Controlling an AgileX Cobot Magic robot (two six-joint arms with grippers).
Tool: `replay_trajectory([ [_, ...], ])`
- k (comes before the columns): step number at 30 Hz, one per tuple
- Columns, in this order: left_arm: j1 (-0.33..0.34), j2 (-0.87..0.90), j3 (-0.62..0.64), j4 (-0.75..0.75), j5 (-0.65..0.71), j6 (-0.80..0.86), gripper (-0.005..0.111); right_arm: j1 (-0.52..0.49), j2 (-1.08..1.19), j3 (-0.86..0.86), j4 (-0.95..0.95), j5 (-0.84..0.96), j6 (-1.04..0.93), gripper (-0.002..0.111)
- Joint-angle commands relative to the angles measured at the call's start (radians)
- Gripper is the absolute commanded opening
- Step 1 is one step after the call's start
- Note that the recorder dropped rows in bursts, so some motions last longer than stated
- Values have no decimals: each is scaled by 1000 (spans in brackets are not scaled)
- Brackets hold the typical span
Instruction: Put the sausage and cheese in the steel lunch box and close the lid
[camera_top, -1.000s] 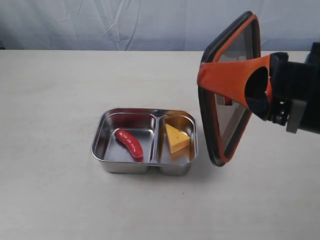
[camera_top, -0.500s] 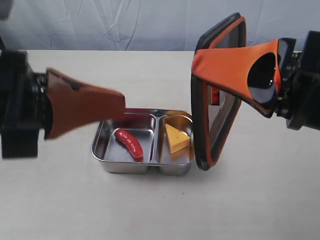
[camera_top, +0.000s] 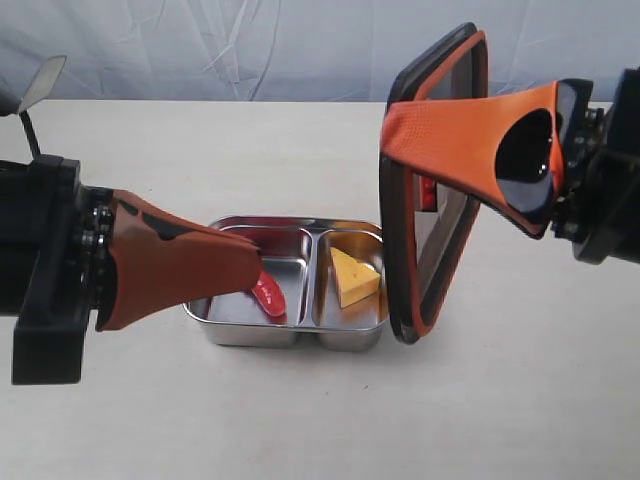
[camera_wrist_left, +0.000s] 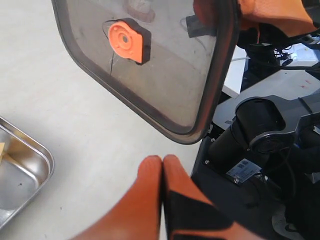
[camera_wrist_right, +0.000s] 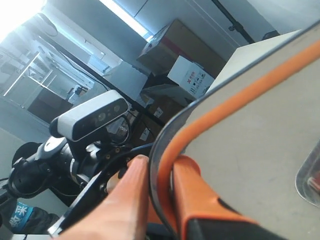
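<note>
Right claw grips the lid, near-upright beside the steel lunch box — left claw, closed, crosses its rim.

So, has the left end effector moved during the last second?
Yes: the left end effector entered from the left, now over the steel lunch box.

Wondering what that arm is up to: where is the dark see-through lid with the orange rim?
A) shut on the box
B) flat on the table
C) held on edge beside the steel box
C: the right arm's orange fingers pinch the dark translucent lid, nearly upright beside the shiny steel lunch box.
</note>
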Motion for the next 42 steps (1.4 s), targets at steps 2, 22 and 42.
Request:
replay_trajectory([
  [2,-5,1,2,-10,11,3,0,0,-2,0,1,16,-14,-1],
  [22,-5,1,-15,-26,9,3,0,0,-2,0,-10,58,-14,-1],
  [42,-5,-1,-19,-915,8,3,0,0,-2,0,-33,72,-14,-1],
])
